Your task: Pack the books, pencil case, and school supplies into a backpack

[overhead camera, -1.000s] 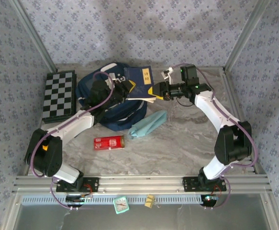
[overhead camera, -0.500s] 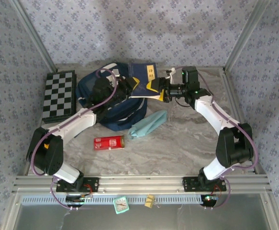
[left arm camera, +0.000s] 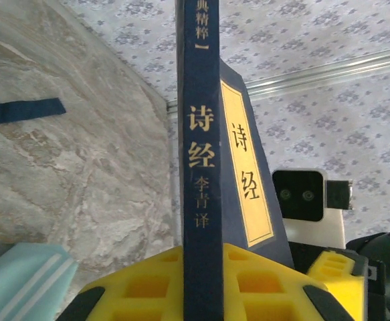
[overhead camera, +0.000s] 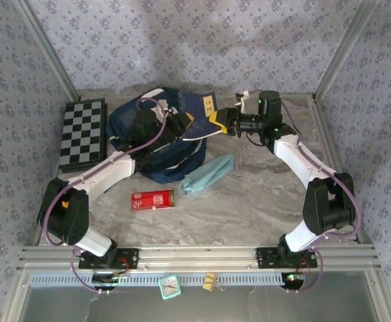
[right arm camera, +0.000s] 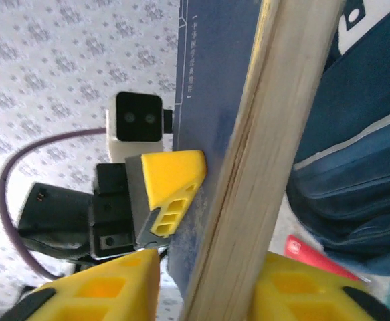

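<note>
One navy-blue book (overhead camera: 199, 107) with a yellow label stands on edge above the open navy backpack (overhead camera: 151, 144). My left gripper (overhead camera: 182, 125) is shut on the book's spine (left arm camera: 198, 134), with the front cover (left arm camera: 248, 167) just behind it. My right gripper (overhead camera: 220, 121) is shut on the book from the opposite side, its yellow fingers (right arm camera: 94, 291) flanking the page edges (right arm camera: 275, 134). The teal pencil case (overhead camera: 208, 173) lies on the table right of the backpack. A red box (overhead camera: 152, 199) lies in front of it.
A black-and-white chequered board (overhead camera: 82, 133) lies at the back left. A loose dark strap (left arm camera: 21, 110) trails on the marble table (overhead camera: 262, 201). A small teal clock (overhead camera: 170, 286) and a tan block (overhead camera: 210, 282) sit below the near rail.
The book has shifted only slightly over the backpack, keeping nearly the same tilt. My right gripper opened wide, shifted a little toward the back, and closed on the book again. The left grip held.
</note>
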Controlling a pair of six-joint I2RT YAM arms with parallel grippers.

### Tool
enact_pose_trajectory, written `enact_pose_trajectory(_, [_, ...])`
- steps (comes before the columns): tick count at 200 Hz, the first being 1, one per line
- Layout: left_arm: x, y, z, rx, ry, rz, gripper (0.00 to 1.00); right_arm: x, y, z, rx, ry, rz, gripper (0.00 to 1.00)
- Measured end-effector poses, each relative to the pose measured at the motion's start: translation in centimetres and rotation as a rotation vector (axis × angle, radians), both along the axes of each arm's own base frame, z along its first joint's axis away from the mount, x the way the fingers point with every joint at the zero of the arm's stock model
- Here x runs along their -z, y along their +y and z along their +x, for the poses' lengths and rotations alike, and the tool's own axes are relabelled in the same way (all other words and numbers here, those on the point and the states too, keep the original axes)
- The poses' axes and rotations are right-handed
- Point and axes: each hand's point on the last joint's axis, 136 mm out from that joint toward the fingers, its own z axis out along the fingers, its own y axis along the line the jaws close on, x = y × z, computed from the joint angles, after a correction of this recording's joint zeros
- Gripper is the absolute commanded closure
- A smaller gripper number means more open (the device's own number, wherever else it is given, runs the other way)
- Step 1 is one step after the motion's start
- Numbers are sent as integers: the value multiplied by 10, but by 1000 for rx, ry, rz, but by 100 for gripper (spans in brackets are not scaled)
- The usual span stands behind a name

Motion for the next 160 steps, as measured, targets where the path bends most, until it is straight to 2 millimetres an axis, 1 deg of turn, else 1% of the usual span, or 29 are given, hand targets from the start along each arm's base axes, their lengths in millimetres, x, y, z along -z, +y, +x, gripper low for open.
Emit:
enact_pose_trajectory(31, [7,0,0,-7,-9,45,100,17,-2,0,14,43,-48,100])
enact_pose_trajectory(48, [10,-1,-1,-7,-9,68,100,21,-3,-1,16,43,-78,100])
enact_pose_trajectory(66, [11,-2,-2,-4,-15,92,89,24,-5,-1,21,38,-107,100])
enact_pose_trajectory(71, [11,-2,-2,-5,-16,99,85,25,-5,-1,21,37,-112,100])
enact_pose_trajectory(92, [15,-2,-5,7,-24,138,62,30,-8,-2,25,33,-144,100])
enact_pose_trajectory(110, [21,2,-11,21,-33,202,49,35,-15,-5,37,35,-183,100])
enact_pose_trajectory(125, [24,8,-17,30,-49,275,44,37,-26,-7,63,39,-216,100])
enact_pose_trajectory(142, [24,18,-22,41,-89,400,41,36,-42,-9,106,22,-255,100])
enact_pose_trajectory(160, [26,28,-24,55,-125,533,40,37,-59,-15,152,10,-291,100])
